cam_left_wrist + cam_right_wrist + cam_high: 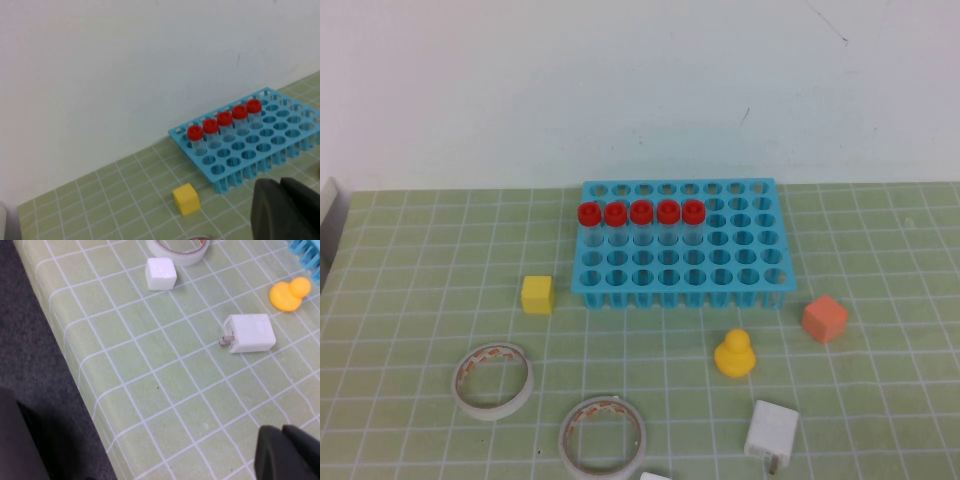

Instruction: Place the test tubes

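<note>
A blue test tube rack stands at the back middle of the table. Several clear test tubes with red caps stand upright side by side in its second row from the back, on the left half. Neither arm shows in the high view. My left gripper is shut and empty, raised on the near left side of the rack. My right gripper is shut and empty, over the table's near right part close to its edge.
A yellow cube lies left of the rack, an orange cube to its right. A yellow duck, a white charger, two tape rolls and a white cube lie nearer.
</note>
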Controlling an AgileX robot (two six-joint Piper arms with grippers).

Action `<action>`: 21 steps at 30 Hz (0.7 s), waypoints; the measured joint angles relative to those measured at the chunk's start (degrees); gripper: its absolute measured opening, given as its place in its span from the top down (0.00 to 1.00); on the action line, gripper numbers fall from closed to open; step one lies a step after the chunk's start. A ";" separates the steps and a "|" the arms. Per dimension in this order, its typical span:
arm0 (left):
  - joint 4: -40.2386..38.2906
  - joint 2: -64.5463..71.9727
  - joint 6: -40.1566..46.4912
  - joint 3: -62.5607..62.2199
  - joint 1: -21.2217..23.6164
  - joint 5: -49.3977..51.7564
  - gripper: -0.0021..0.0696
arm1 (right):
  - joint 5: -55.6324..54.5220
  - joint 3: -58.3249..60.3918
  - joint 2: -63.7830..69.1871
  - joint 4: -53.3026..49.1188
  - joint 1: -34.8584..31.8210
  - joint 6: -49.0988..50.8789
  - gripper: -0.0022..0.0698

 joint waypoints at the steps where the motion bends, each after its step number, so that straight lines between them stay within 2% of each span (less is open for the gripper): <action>1: -0.18 -0.66 0.00 0.62 0.00 0.00 0.97 | 0.00 0.00 0.00 0.00 0.00 0.00 0.97; 6: -3.05 -7.26 0.11 5.08 3.81 0.11 0.97 | 0.00 0.00 0.00 0.00 0.00 0.00 0.97; 14: -8.60 -12.46 0.11 14.24 15.19 1.71 0.97 | 0.00 0.00 0.00 0.00 0.00 0.00 0.97; 21: -12.84 -12.46 0.11 20.87 19.82 1.93 0.97 | 0.00 0.00 0.00 0.31 0.00 0.00 0.97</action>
